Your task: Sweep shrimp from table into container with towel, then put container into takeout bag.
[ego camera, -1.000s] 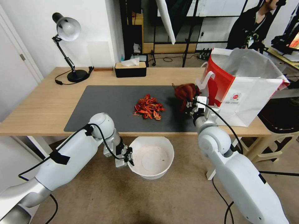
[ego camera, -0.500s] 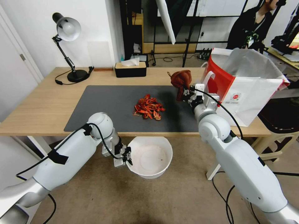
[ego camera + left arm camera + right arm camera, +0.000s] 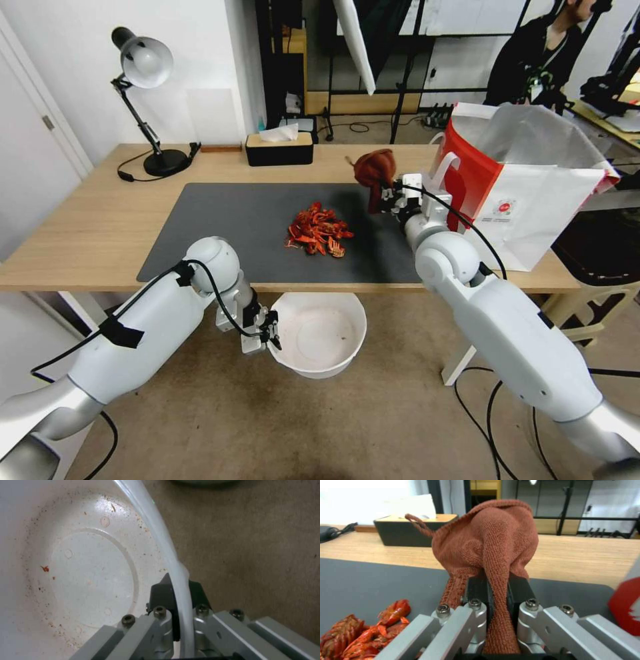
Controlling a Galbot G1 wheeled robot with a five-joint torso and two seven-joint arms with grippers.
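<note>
Right claw [image 3: 389, 194] is clamped on the bunched towel [image 3: 373, 169], held above the mat [image 3: 220, 227] between the shrimp [image 3: 318, 231] and the bag [image 3: 527, 193]. Left claw [image 3: 273, 331] grips the container [image 3: 319, 333] by its rim, below the counter [image 3: 87, 220] edge, in front of the shrimp.

I see red-orange shrimp [image 3: 318, 231] on a dark grey mat [image 3: 253, 227], a rust-red towel [image 3: 373, 170] (looped knit), white container [image 3: 319, 333].
</note>
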